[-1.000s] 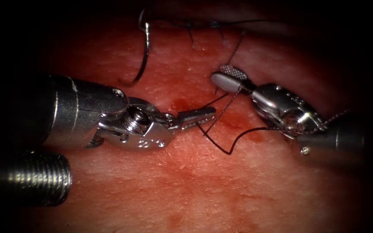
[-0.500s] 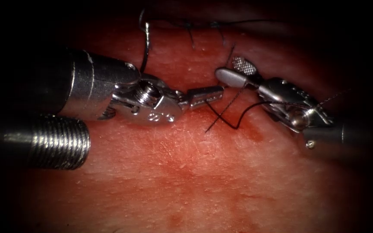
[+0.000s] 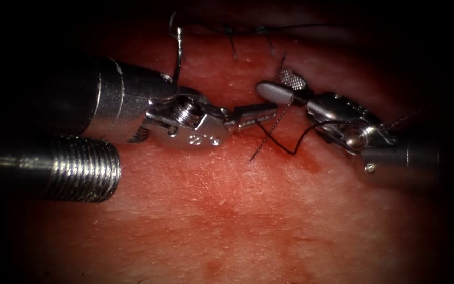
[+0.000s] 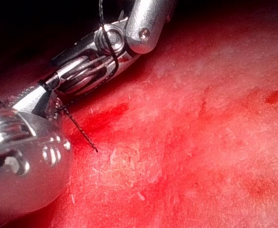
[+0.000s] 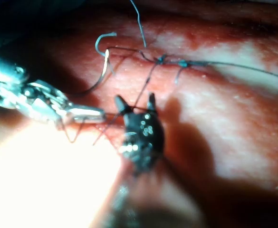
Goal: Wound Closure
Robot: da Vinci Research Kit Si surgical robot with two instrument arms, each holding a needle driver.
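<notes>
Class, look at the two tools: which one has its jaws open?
The right tool: its jaws are spread, with thread running between them. The left tool has its jaws shut.

The left tool (image 3: 256,111) hides the lower curve of the needle (image 3: 177,55). The thread (image 3: 279,139) fades into dark beyond the right tool (image 3: 282,89).

Left tool (image 3: 256,113) is pinching the thread (image 3: 275,141), right tool (image 3: 282,87) has jaws apart with thread looped around it. Needle (image 3: 177,55) lies free on the tissue (image 3: 227,210) behind.

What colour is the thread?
Dark, near black: the thread shows best in the endoscope view.
</notes>
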